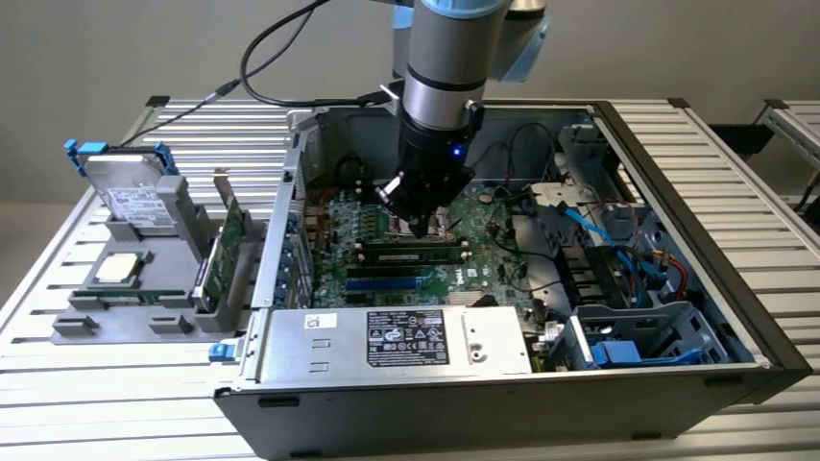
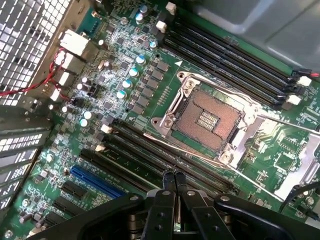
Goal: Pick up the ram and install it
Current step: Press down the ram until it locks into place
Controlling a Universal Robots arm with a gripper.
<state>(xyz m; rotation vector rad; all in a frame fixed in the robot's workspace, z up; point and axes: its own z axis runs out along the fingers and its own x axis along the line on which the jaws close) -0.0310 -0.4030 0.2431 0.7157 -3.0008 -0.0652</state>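
Nearest in the exterior view, the open computer case (image 1: 513, 413) sits on the slatted worktop (image 1: 77, 384), with the silver power supply (image 1: 384, 341) lying along its front edge. To the exterior view's left stands a grey parts tray (image 1: 77, 327). It carries a silver processor chip (image 1: 118, 269) and an upright expansion card (image 1: 230, 252).

Just beyond the power supply lies the green motherboard (image 1: 494, 252). On it the ram (image 1: 410, 255), a long narrow stick with dark chips, lies along one of the memory slots. It looks seated there, though whether its end latches have clicked home I cannot tell.

Directly above and just behind the ram hangs the hand (image 1: 417, 226), pointing straight down into the case. In the wrist view the hand (image 2: 175, 179) has its two fingertips pressed together, narrow and holding nothing. It is close over the black slots beside the bare processor socket (image 2: 210, 117).

Judging from this, the pick-up and carry are done and the stick is in its slot. What is left, at most, is confirming it is fully pressed in.
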